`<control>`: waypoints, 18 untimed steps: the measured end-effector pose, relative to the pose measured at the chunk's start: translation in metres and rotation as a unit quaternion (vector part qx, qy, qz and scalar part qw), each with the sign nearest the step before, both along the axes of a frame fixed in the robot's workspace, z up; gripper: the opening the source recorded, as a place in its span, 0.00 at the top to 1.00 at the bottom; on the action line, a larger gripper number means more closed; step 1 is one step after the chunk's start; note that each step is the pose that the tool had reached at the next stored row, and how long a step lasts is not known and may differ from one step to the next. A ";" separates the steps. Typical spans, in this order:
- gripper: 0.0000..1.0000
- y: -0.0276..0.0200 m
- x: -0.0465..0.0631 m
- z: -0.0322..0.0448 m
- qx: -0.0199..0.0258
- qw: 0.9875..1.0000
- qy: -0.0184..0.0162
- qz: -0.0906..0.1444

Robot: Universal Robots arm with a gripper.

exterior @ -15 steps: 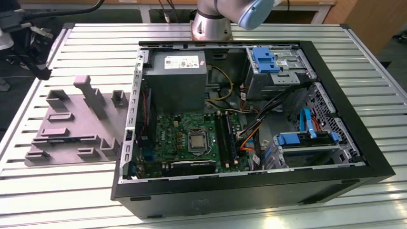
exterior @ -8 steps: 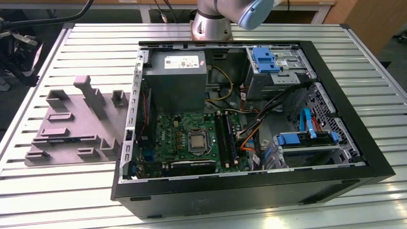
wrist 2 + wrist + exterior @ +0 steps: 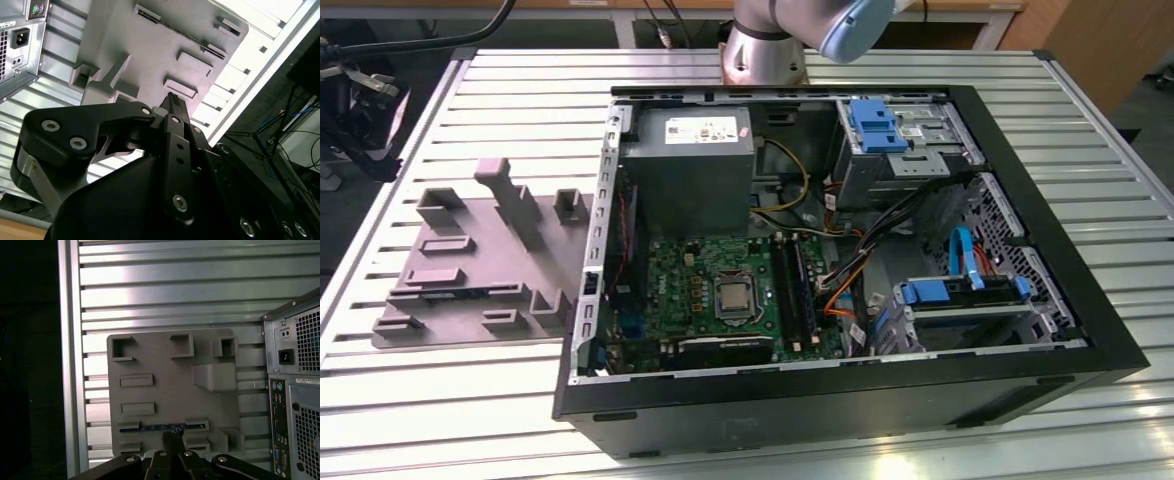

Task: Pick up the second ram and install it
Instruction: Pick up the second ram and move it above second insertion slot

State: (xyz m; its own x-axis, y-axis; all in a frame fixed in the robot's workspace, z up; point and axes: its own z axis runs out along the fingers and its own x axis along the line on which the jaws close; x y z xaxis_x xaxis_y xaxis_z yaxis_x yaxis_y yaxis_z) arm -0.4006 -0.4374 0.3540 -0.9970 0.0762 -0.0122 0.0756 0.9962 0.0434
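The second ram (image 3: pixel 162 427) is a thin blue-green stick standing on edge in a slot of the grey ridged fixture plate (image 3: pixel 170 385). In the first wrist view my gripper (image 3: pixel 173 436) hangs well above the plate, over the middle of the stick, with its dark fingertips pressed together and nothing between them. The second wrist view shows the same gripper (image 3: pixel 171 97) from the side, pointing at the fixture plate (image 3: pixel 150 45). In the exterior view the fixture plate (image 3: pixel 474 265) lies on the slatted table at the exterior view's left of the open computer case (image 3: pixel 854 400).
Inside the case sit the motherboard with its long black memory slots (image 3: pixel 794 285), a CPU socket (image 3: pixel 734 298), a grey power supply (image 3: pixel 687 165), cables and blue drive brackets (image 3: pixel 961 290). The arm's base (image 3: pixel 767 45) stands behind the case. The case's rear panel (image 3: pixel 295 405) is beside the fixture.
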 end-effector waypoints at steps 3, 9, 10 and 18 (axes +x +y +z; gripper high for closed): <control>0.89 0.0000 0.000 0.0000 0.000 1.000 0.000 0.000; 0.89 0.0000 0.000 -0.0001 0.000 1.000 0.000 0.005; 0.89 0.0000 0.000 -0.0001 0.000 1.000 0.000 0.011; 0.89 0.0000 0.000 -0.0011 -0.001 0.997 0.000 0.080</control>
State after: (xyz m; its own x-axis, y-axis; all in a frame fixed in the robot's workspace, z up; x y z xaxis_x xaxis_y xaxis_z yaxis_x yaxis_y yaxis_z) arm -0.4008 -0.4374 0.3529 -0.9965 -0.0829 -0.0121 -0.0833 0.9957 0.0414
